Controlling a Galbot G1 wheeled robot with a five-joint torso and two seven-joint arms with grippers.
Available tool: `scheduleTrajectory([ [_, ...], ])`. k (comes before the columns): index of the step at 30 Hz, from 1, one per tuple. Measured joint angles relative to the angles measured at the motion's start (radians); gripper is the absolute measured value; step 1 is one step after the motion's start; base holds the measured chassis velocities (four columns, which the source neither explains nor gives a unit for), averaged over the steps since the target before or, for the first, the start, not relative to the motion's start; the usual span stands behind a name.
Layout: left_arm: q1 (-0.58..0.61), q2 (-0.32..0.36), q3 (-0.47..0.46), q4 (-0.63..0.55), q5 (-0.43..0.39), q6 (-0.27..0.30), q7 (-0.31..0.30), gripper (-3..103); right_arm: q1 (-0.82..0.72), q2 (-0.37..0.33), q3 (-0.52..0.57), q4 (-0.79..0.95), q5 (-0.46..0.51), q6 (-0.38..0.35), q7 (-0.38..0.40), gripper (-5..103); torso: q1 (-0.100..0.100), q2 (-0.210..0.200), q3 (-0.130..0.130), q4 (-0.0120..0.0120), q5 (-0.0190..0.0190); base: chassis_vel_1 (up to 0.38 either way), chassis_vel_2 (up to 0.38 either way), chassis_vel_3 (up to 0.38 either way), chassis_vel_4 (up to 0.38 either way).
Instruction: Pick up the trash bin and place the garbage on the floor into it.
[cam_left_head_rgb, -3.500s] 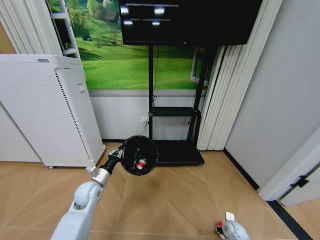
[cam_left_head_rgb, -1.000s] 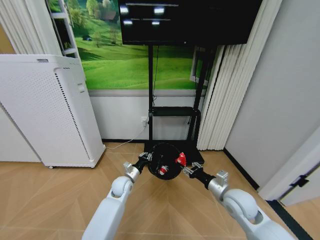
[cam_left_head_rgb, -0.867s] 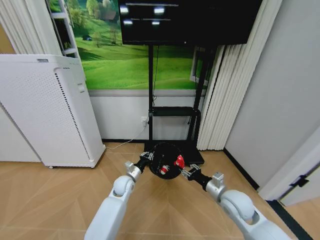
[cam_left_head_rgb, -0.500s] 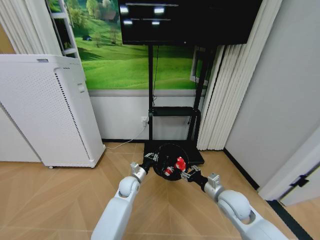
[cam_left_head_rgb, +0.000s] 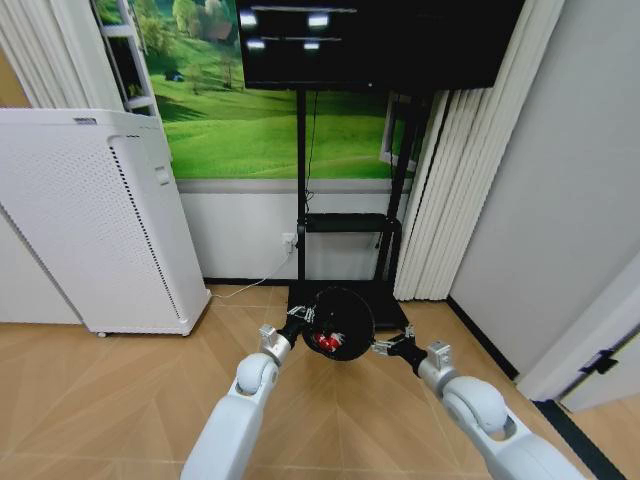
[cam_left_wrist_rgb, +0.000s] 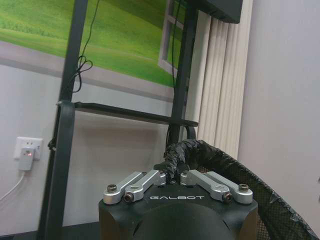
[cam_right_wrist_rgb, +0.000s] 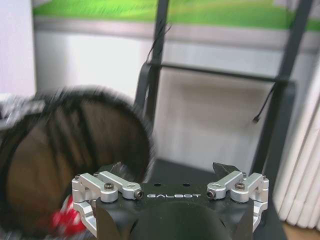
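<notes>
The small black round mesh trash bin (cam_left_head_rgb: 342, 322) hangs in the air in front of the robot, above the wooden herringbone floor (cam_left_head_rgb: 90, 400), tipped so that its open mouth faces the head camera. It sits just before the black base of the tall television stand (cam_left_head_rgb: 348, 300), between the two outstretched white arms. The left claw (cam_left_head_rgb: 300, 320) is clamped on the bin's rim at the bin's left side; in the left wrist view its fingers (cam_left_wrist_rgb: 176, 156) are drawn together around the crumpled black edge of the bin (cam_left_wrist_rgb: 230, 172), whose netted wall curves away beside the claw body.

Inside the bin, low against its wall, lies a red piece of garbage (cam_left_head_rgb: 326, 342) with a touch of white on it (whether a wrapper or a packet cannot be told at this size). The right wrist view shows the same red item (cam_right_wrist_rgb: 67, 220) blurred within the bin's dark interior (cam_right_wrist_rgb: 75, 150).

The right claw (cam_left_head_rgb: 385, 347) hovers just beside the bin's right rim, close to it but apart from it as far as the head view shows. In the right wrist view its two dark fingertips (cam_right_wrist_rgb: 222, 168) stand wide apart with nothing between them.

A large white perforated appliance (cam_left_head_rgb: 85, 220) stands well to the left against the wall, and pale pleated curtains (cam_left_head_rgb: 445, 190) hang to the right of the stand.
</notes>
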Motion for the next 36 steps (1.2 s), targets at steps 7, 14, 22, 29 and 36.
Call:
scheduleTrajectory([
  [7, 0.032, 0.019, -0.045, -0.027, -0.007, -0.003, -0.028, 7, 0.044, 0.032, 0.032, 0.014, 0.128, 0.001, 0.180, 100, 0.000, 0.000, 0.000, -0.0001, -0.0002, 0.000, 0.000, 0.000, 0.000],
  [14, 0.083, 0.046, -0.096, -0.095, -0.021, 0.003, -0.068, 7, 0.106, 0.077, 0.041, -0.077, 0.167, 0.008, 0.278, 100, 0.000, 0.000, 0.000, 0.0002, -0.0001, 0.000, 0.000, 0.000, 0.000],
  [22, 0.178, 0.071, -0.163, -0.230, -0.033, 0.013, -0.105, 7, 0.143, 0.164, 0.049, -0.207, 0.098, 0.038, 0.342, 100, 0.000, 0.000, 0.000, -0.0001, 0.0000, 0.000, 0.000, 0.000, 0.000],
  [29, 0.277, 0.059, -0.219, -0.319, -0.028, 0.015, -0.103, 7, 0.135, 0.192, 0.057, -0.217, 0.065, 0.018, 0.335, 100, 0.000, 0.000, 0.000, -0.0001, 0.0000, 0.000, 0.000, 0.000, 0.000],
  [36, 0.346, 0.042, -0.265, -0.351, -0.017, 0.007, -0.077, 7, 0.109, 0.200, 0.057, -0.174, 0.056, -0.010, 0.345, 100, 0.000, 0.000, 0.000, 0.0001, 0.0000, 0.000, 0.000, 0.000, 0.000],
])
